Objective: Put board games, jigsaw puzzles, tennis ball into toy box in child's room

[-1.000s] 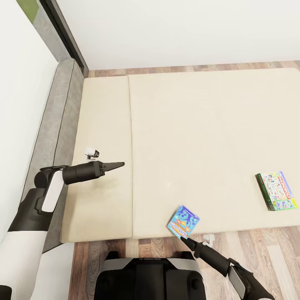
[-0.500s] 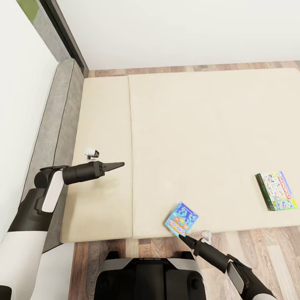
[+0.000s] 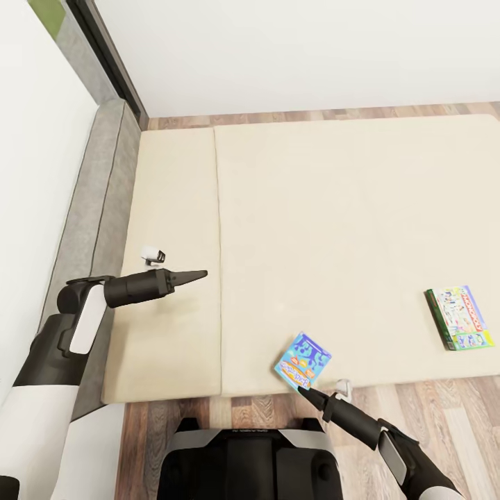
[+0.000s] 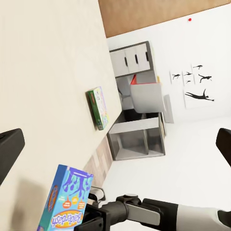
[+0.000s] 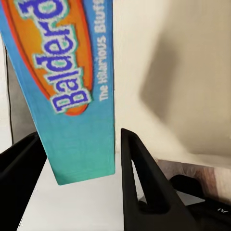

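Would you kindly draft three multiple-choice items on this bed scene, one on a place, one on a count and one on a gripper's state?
1. Where does the white Monopoly game lie on the bed?
A. by the grey headboard
B. near the robot's right-hand edge
C. in the middle of the mattress

2. How many board games show on or over the bed?
A. one
B. two
C. three

3. What is the right gripper doing?
A. closed on the blue game's lower end
B. hanging open, far from any game
C. pressing on the Monopoly game

Answers:
1. B: in the head view the Monopoly game sits far to the right, near the mattress edge.
2. B: the head view shows the blue game and the Monopoly game.
3. A: in the right wrist view the fingers flank the blue game's lower end, which is lifted and tilted.
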Tool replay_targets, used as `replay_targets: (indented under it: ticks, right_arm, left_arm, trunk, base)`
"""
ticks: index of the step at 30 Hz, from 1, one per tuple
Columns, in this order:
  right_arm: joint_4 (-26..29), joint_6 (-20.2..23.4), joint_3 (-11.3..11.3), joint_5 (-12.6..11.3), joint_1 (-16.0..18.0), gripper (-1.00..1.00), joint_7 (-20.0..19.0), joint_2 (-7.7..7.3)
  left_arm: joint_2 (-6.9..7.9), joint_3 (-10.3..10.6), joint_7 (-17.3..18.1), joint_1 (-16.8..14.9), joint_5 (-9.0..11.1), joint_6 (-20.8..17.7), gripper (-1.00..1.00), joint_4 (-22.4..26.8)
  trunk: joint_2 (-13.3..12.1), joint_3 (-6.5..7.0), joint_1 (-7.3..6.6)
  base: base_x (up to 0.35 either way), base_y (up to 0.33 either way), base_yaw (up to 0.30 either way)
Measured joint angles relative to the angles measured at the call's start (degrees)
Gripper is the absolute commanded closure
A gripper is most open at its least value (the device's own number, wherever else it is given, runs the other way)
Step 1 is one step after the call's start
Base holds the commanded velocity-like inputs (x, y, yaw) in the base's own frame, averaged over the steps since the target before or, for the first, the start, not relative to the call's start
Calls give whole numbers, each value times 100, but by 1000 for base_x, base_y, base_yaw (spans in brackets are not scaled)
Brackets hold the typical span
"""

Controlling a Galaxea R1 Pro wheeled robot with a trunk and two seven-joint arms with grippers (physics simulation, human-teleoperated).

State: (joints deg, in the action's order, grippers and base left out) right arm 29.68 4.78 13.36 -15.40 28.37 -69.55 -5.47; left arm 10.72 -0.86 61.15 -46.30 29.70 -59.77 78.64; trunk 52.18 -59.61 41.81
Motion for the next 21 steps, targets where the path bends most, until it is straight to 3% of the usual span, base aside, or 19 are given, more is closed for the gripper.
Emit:
replay_targets:
  ticks: [13, 16, 21]
  right_arm:
    - [22, 276, 63, -91, 0, 100, 18, -7]
    - [50, 569, 70, -254, -1, 100, 18, -7]
    - [565, 1018, 65, -454, -12, 100, 51, -7]
  left_arm:
    - [19, -5, -46, 61, -25, 0, -100, -136]
    - [125, -24, -51, 137, -28, 0, -100, -233]
    - [456, -78, -48, 237, -23, 1, -100, -302]
  trunk:
    - [-522, 234, -286]
    - [-642, 288, -352]
    - [-843, 378, -462]
  base:
    - [0, 0, 0]
    - [0, 0, 0]
    - [0, 0, 0]
